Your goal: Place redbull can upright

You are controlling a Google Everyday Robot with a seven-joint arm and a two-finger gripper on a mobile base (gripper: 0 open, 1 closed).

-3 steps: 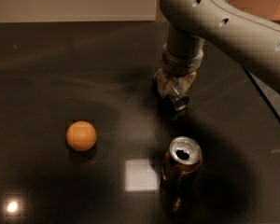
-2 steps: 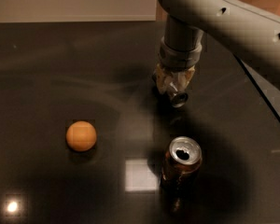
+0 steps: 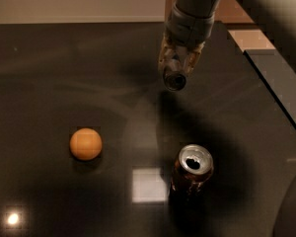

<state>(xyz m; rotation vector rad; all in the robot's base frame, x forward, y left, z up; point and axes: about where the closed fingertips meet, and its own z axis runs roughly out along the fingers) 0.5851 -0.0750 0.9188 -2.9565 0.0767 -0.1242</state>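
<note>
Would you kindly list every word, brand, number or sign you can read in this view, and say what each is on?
None can be read.
redbull can, held by the gripper above the far part of the table: only its round end faces the camera, no label shows.
copper-brown can, upright near the front: no lettering can be made out.
orange sphere: unmarked.
</note>
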